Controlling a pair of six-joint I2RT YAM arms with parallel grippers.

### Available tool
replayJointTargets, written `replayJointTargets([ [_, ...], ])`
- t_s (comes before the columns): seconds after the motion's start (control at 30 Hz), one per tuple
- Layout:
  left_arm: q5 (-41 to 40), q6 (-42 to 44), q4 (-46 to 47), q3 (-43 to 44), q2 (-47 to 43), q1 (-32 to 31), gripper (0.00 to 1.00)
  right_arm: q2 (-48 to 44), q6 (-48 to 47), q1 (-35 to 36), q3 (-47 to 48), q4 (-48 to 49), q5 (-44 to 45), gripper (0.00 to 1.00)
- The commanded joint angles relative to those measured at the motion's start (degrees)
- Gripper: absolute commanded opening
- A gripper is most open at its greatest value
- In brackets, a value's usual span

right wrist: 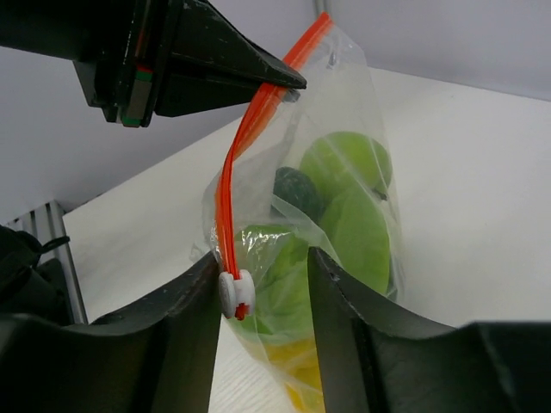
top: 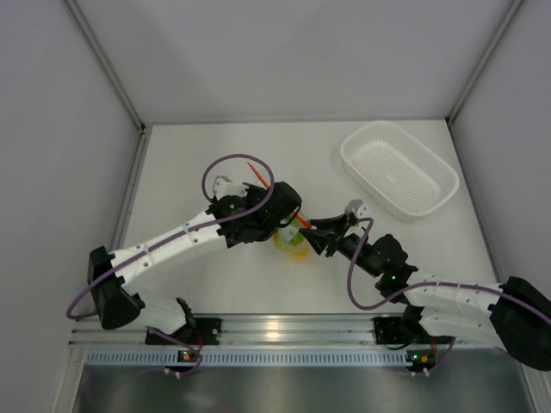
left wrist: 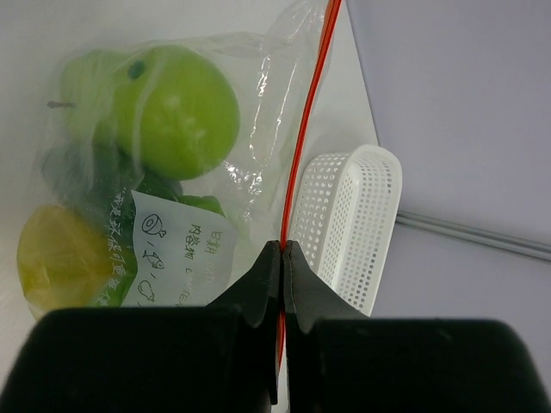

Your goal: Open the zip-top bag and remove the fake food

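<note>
The zip-top bag [top: 290,240] hangs in mid-table, clear and closed, with an orange-red zip strip [right wrist: 250,129]. My left gripper [left wrist: 282,251] is shut on that strip and holds the bag up; it also shows in the top view [top: 293,215]. My right gripper [right wrist: 263,258] is open, its fingers either side of the zip strip's slider end. The white slider [right wrist: 234,294] sits on the strip against the left finger. The fake food is inside the bag: a light-green round fruit [left wrist: 176,112], a yellow piece [left wrist: 56,258], a dark-green piece [right wrist: 297,191].
A white perforated oval basket [top: 398,168] stands at the back right of the white table, and shows behind the bag in the left wrist view [left wrist: 344,224]. Grey walls close in the table on three sides. A metal rail runs along the near edge.
</note>
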Motion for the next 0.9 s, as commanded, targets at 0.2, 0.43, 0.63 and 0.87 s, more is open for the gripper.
replayJointTargets([
  [0.2, -3.8, -8.5, 2.3, 1.3, -1.1, -0.6, 0.0, 1.2, -1.3, 1.0, 1.7, 8.8, 2.8, 0.01],
  [0.43, -7.8, 2.1, 2.3, 0.7, -2.5, -0.7, 0.12, -4.8, -10.3, 1.0, 8.3, -13.4, 2.3, 0.0],
  [0.63, -10.3, 15.6, 2.4, -0.9, -5.5, -0.6, 0.84, -6.9, -18.5, 1.0, 17.0, -35.1, 0.5, 0.0],
  [0.87, -1.6, 76.3, 21.4, 2.7, -8.3, -0.6, 0.96, -6.7, -25.2, 1.0, 24.9, -50.4, 0.1, 0.0],
])
